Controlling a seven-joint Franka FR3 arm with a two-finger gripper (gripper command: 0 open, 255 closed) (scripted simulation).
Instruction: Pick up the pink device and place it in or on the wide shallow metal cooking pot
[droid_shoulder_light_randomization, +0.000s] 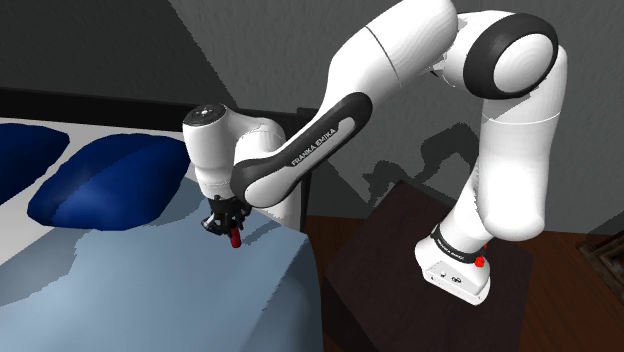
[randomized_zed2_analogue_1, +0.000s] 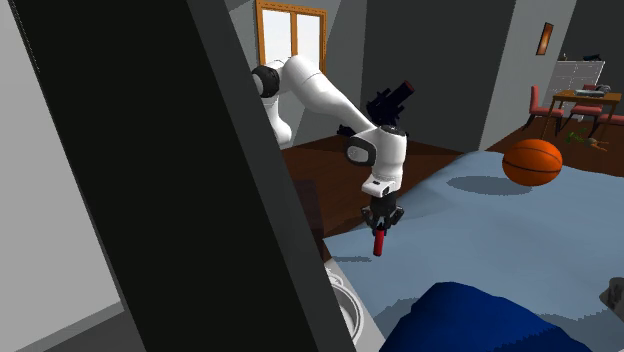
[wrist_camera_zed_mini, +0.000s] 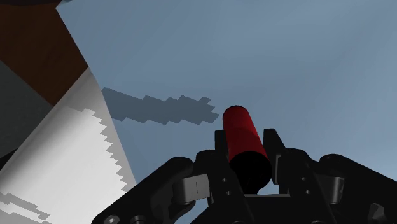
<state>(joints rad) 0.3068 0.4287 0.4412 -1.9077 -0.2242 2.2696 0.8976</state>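
Item: red cylindrical device (wrist_camera_zed_mini: 242, 130), clamped between the fingers of the gripper (wrist_camera_zed_mini: 247, 145), apparently clear of the blue bed (droid_shoulder_light_randomization: 150, 290) beneath. Pickup done. Placement outstanding; metal pot (randomized_zed2_analogue_1: 347, 300) lies apart, lower.

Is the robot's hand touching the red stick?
Touching. The wrist view shows the gripper shut on the red stick, with a finger pressed against each side.
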